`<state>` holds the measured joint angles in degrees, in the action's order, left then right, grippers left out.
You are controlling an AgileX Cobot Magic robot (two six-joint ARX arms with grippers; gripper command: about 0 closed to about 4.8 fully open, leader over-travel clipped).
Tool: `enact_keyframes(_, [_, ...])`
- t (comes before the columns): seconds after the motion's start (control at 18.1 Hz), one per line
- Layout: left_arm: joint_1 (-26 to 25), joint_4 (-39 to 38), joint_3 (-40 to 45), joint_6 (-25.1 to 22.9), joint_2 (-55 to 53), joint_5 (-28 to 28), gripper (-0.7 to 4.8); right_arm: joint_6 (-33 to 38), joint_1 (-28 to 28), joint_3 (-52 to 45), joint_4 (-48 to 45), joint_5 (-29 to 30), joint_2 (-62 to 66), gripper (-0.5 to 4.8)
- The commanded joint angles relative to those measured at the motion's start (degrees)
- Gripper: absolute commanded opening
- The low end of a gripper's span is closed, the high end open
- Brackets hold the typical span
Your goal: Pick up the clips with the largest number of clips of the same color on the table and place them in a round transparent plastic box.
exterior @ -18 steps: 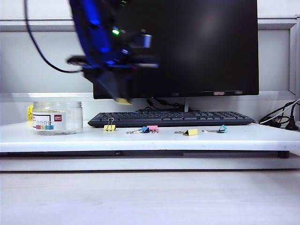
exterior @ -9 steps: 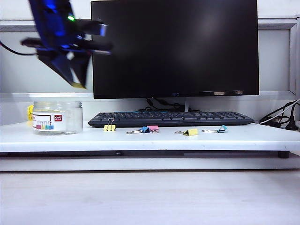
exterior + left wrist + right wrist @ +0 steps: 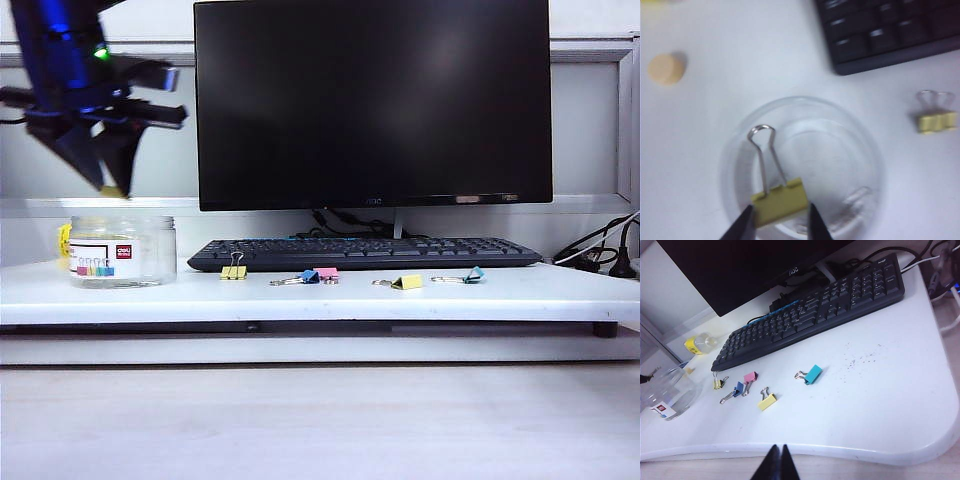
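My left gripper hangs just above the round transparent plastic box at the table's left end, shut on a yellow clip. In the left wrist view the gripper and the held clip sit over the box's open mouth. Two more yellow clips lie on the table: one before the keyboard's left end, one further right. My right gripper is shut and empty, back beyond the table's front edge, and out of the exterior view.
A blue clip and a pink clip lie together mid-table, a teal clip to the right. Behind them are the black keyboard and monitor. Cables run along the far right.
My left arm has swung left from in front of the monitor to above the box, carrying the yellow clip. The right arm has stayed still.
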<state>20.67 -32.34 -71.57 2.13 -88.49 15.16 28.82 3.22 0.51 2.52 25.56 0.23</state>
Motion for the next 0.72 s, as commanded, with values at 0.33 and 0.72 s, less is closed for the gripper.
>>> enact_keyframes(0.33, [-0.98,3.87,0.5,0.07,-1.99,-5.14,1.24,-0.35,0.07,-0.22,-0.63,0.07,-0.13,-0.01])
enact_keyframes(0.72, [-0.98,4.57,0.52,-0.02,-3.17,-4.9,1.84,-0.35,0.04,-0.22,-0.63,0.07,-0.11,-0.01])
